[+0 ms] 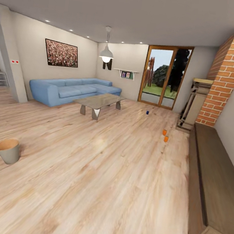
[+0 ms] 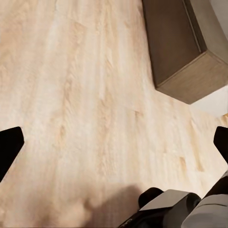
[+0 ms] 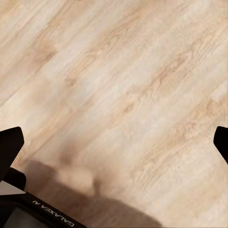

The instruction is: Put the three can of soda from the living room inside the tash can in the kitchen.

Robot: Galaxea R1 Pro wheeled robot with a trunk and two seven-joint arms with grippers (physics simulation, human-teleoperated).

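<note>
Three cans of soda stand on the light wood floor far ahead at the right: a blue one point(image 1: 147, 112) near the glass door, and two orange ones point(image 1: 164, 132) point(image 1: 166, 138) close together beside the long dark low cabinet point(image 1: 212, 182). The tash can point(image 1: 8, 151), a round bin with a tan inside, stands alone on the floor at the near left. My left gripper point(image 2: 114, 142) hangs open over bare planks, near the cabinet's corner point(image 2: 183, 52). My right gripper point(image 3: 114, 142) is open too, with only floor between its fingers.
A blue corner sofa point(image 1: 70, 90) and a low coffee table point(image 1: 98, 101) stand at the back left. The red brick chimney point(image 1: 231, 73) rises at the right above the cabinet. A glass door point(image 1: 163, 77) is in the far wall. Wide floor lies between me and the cans.
</note>
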